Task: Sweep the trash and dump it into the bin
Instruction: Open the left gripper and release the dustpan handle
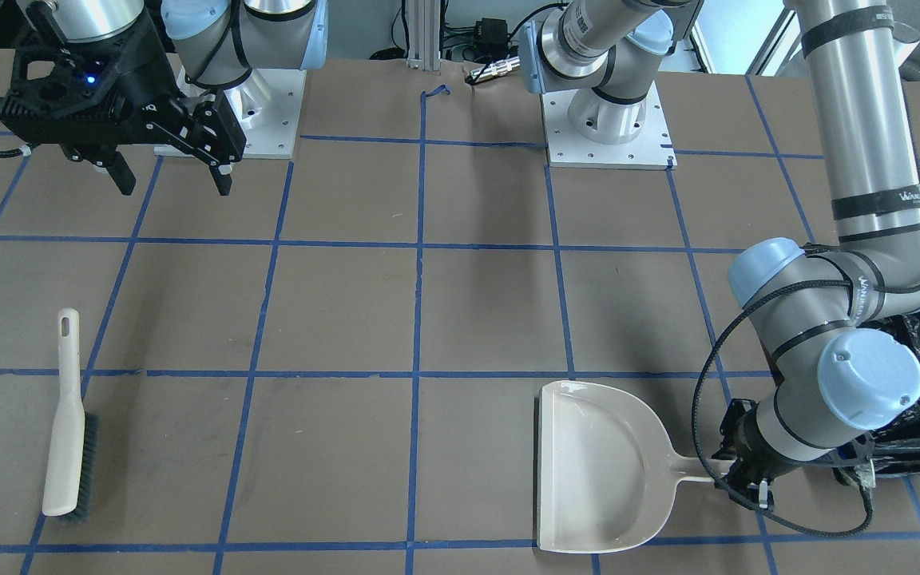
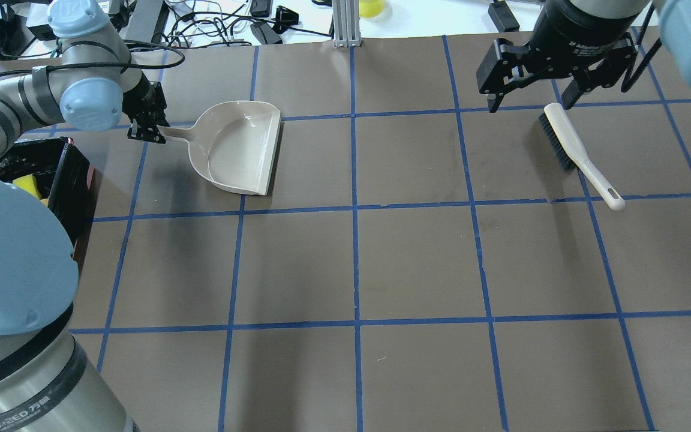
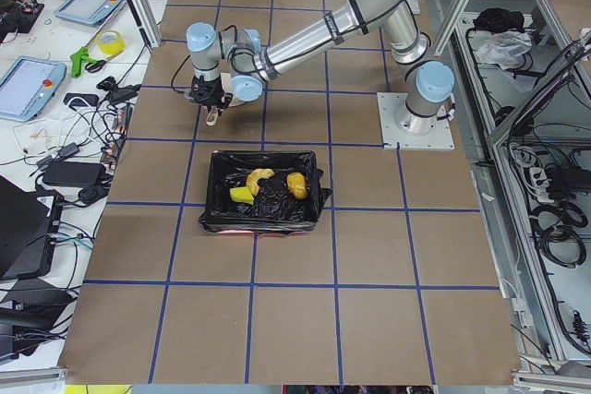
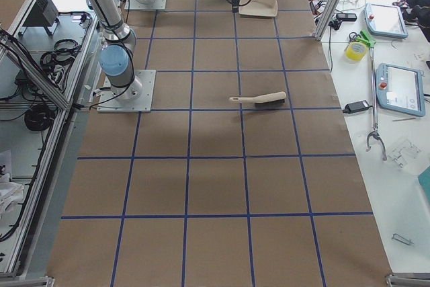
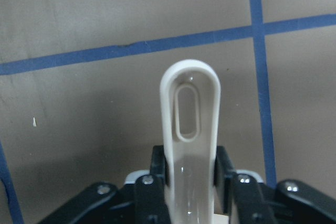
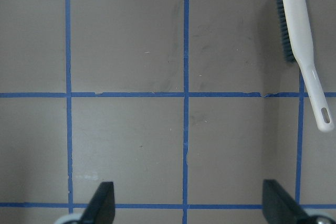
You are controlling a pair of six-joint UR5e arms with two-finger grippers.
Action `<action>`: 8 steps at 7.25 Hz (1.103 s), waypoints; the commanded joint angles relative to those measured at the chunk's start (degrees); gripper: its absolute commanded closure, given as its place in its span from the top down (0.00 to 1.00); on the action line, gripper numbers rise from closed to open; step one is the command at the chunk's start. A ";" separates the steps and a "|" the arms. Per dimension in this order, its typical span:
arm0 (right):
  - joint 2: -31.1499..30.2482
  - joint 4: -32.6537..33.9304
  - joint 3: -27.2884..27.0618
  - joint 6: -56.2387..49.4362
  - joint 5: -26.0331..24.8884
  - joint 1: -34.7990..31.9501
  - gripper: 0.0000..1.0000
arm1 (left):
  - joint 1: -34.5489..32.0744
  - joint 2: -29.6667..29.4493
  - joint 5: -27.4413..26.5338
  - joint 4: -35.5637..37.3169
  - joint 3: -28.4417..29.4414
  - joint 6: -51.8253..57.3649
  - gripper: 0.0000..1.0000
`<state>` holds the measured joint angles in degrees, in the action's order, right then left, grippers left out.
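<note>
The trash lies inside the bin, a box lined with black plastic: a golden-brown lump, a pale curved slice and a yellow sponge piece. From overhead, only the sponge piece shows in the bin. My left gripper is shut on the handle of the beige dustpan, which rests flat and empty on the table beside the bin. My right gripper hangs open and empty above the table, near the brush.
The beige brush lies loose on the brown table, bristles on its side. Blue tape lines grid the surface. The arm bases stand at the robot's edge. Tablets, tape and cables sit on the side bench.
</note>
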<state>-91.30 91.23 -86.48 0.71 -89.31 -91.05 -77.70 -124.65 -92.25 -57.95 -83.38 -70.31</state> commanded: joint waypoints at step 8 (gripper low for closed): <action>0.16 0.00 -0.09 -0.01 0.36 0.09 0.99 | 0.00 1.42 -0.47 0.47 -2.57 -2.20 0.55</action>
<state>-91.14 91.23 -86.57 0.70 -88.95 -90.97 -77.70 -123.65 -92.75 -57.61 -85.07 -72.60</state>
